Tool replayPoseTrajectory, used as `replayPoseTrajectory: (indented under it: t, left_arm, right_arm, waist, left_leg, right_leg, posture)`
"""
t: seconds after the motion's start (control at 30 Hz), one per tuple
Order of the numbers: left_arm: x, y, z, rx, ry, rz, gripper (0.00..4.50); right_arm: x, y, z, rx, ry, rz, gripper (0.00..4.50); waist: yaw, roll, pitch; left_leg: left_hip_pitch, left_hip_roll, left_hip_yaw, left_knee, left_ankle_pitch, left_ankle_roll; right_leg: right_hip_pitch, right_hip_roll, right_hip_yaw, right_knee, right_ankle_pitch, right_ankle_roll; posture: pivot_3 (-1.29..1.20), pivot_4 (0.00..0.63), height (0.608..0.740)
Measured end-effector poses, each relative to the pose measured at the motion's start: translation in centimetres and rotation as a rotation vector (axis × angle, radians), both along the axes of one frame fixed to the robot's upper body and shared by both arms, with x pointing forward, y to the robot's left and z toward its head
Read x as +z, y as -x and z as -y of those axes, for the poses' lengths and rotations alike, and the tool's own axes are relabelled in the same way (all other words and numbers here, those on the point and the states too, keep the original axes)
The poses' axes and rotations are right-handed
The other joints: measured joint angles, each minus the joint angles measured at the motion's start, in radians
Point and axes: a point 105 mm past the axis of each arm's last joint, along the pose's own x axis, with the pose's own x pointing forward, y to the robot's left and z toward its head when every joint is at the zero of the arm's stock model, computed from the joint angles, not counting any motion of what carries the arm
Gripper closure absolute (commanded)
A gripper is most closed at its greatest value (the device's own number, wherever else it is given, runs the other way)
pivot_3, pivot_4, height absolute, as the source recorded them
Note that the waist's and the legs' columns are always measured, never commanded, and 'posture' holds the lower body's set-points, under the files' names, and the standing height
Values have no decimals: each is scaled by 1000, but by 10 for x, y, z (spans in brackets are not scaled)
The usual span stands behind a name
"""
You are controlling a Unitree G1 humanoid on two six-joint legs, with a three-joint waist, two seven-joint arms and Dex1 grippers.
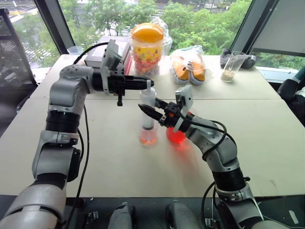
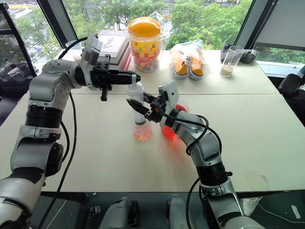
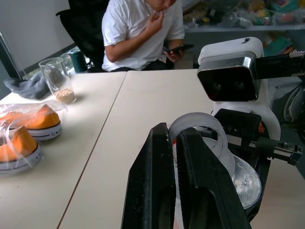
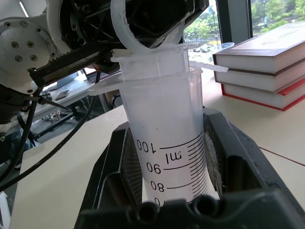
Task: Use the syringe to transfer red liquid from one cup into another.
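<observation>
The right claw [image 1: 146, 110] holds the syringe [image 1: 148, 110] upright in the small cup [image 1: 148, 136]; the left claw [image 1: 148, 84] pinches its plunger [image 1: 149, 86] near the desk [image 1: 119, 162] middle.

Centre of the table [image 1: 95, 157] is crowded — syringe [image 1: 148, 107] stands upright in the small cup [image 1: 148, 136], red handled cup [image 1: 175, 135] just beside it, right gripper [image 1: 148, 110] clamped on the barrel, left gripper [image 1: 147, 84] closed on the plunger top. Back edge blocked by the candy jar [image 1: 147, 47], books [image 1: 97, 56], bagged shoes [image 1: 189, 67] and a glass [image 1: 231, 67]. Near side, left side and far right of the table — open room to pass
</observation>
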Motion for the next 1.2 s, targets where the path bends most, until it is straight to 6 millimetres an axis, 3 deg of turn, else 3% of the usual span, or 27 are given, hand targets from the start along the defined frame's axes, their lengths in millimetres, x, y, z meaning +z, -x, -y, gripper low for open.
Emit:
replayPoseTrajectory:
  t: [0.03,0.13,0.37,0.47,0.67,0.77,0.83,1.03,1.1,1.2]
  left_arm:
    - [1,0,0,3,1,4,4473]
    - [1,-2,-2,19,16,-27,3475]
    - [5,-10,-26,105,41,-112,173]
    - [2,-12,-44,166,23,-120,73]
    - [-22,-8,-68,233,-28,-173,73]
    - [-28,-2,-66,215,-36,-183,73]
    - [-29,2,-61,197,-25,-187,73]
    - [-35,9,-39,130,20,-205,73]
    - [-38,11,-33,110,35,-214,73]
    - [-43,14,-27,100,49,-231,73]
  right_arm:
    - [1,0,0,1,1,2,3073]
    - [0,-3,2,-16,-2,-4,3073]
    - [11,-5,9,-43,-36,42,3073]
    - [13,-3,7,-31,-42,57,3073]
    - [17,-3,7,-28,-49,71,3073]
    - [27,-11,10,-73,-77,30,3073]
    - [46,-19,16,-123,-155,-17,3073]
    - [135,-33,67,-321,-257,-58,3073]
    - [142,-40,94,-413,-180,-118,3073]
    - [120,-51,144,-596,10,-297,3073]
  waist:
    - [0,0,0]
    - [1,0,0]
    - [-4,0,0]
    - [-6,0,0]
    - [1,0,0]
    - [3,0,0]
    - [2,0,0]
    - [3,0,0]
    - [5,0,0]
    - [4,0,0]
  left_leg:
    - [0,0,0,0,0,0]
    - [0,0,0,0,0,0]
    - [0,0,0,0,0,0]
    - [0,0,0,0,0,0]
    - [0,0,0,0,0,0]
    - [0,0,1,0,0,0]
    - [0,0,1,0,0,0]
    - [0,0,1,-1,0,0]
    - [0,0,1,-1,0,0]
    - [0,0,2,-2,-1,1]
  right_leg:
    - [0,0,0,0,0,0]
    - [0,0,0,0,0,0]
    - [0,0,0,0,0,0]
    - [0,0,0,0,0,0]
    - [0,0,0,0,0,0]
    - [0,-1,0,0,0,0]
    - [0,-1,0,1,0,0]
    - [-1,-1,0,0,0,0]
    - [0,-2,0,-1,0,-1]
    - [0,-2,0,-2,-2,-4]
  posture:
    - [0,150,740]
    - [0,150,740]
    - [0,150,740]
    - [0,150,740]
    - [0,150,740]
    - [0,150,740]
    - [0,150,740]
    - [0,150,740]
    - [0,150,740]
    - [0,150,740]
